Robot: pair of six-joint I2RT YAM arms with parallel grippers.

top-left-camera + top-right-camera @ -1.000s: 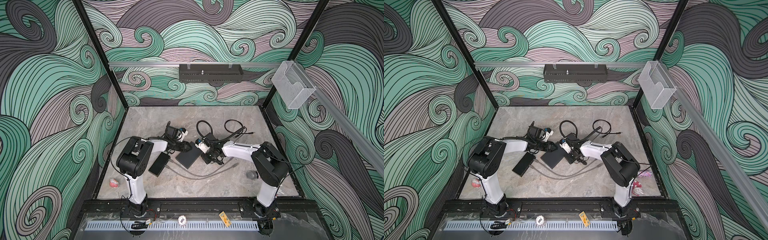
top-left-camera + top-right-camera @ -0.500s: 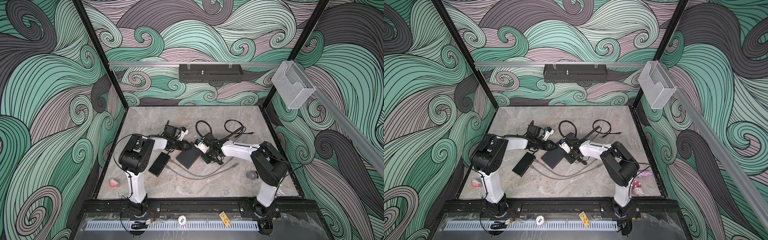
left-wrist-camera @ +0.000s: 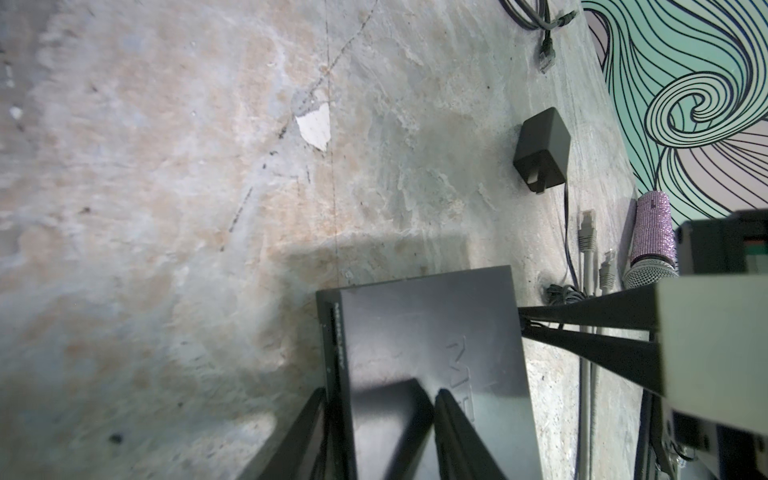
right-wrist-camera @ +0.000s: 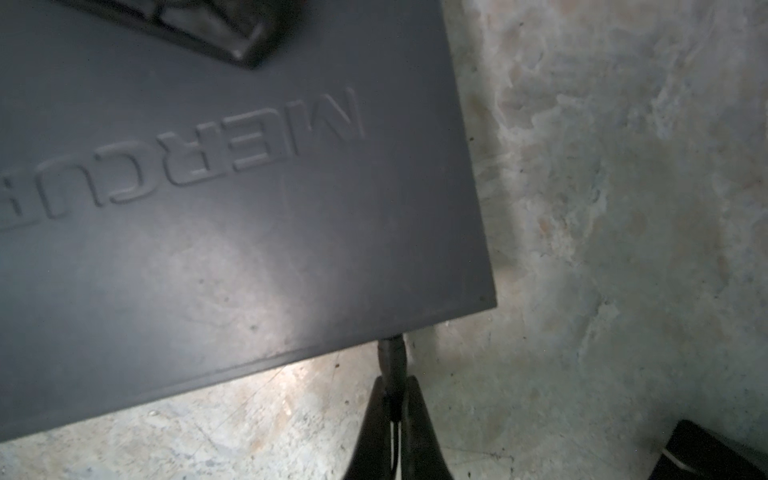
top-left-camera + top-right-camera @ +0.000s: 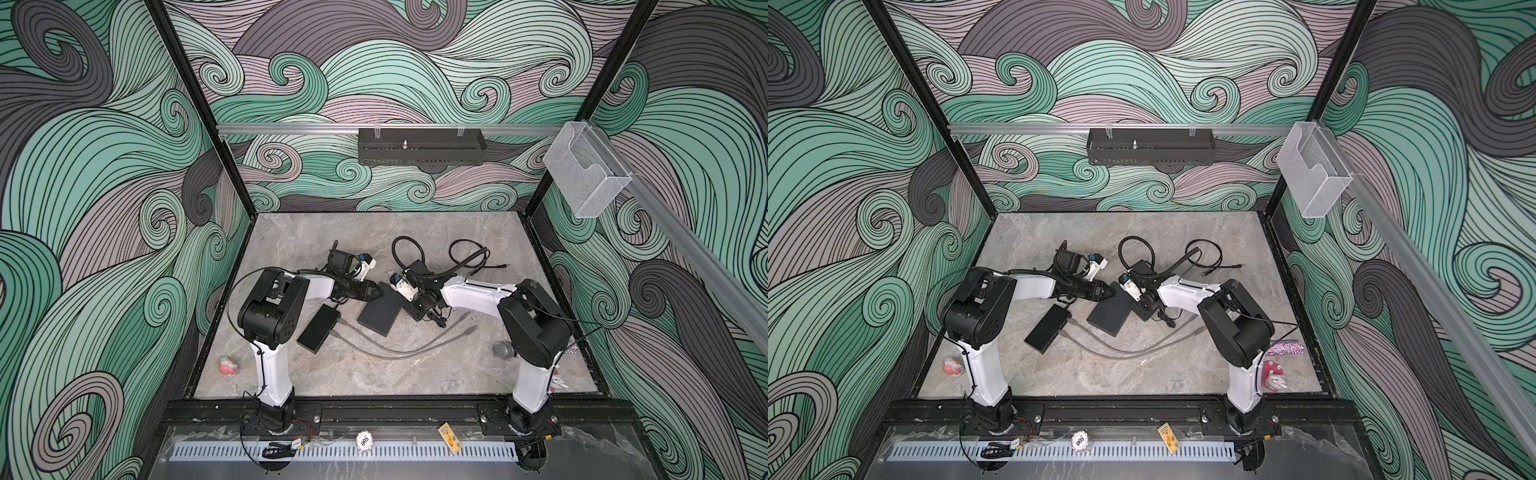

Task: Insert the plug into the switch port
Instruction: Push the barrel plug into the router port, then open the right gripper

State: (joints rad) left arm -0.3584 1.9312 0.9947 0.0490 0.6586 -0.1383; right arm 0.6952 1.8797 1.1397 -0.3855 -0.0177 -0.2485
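Both top views look steeply down from high in front onto the whole table and both arms. Each wrist camera rides close behind its claw, facing past the tips: the left claw, and the right claw with the plug at its tips. Both wrist views share the switch just ahead.

switch: dark grey flat box, embossed lettering up, lay flat on worktop at frame centre | plug: small black barrel, lower centre, tip touched switch's side edge near its corner
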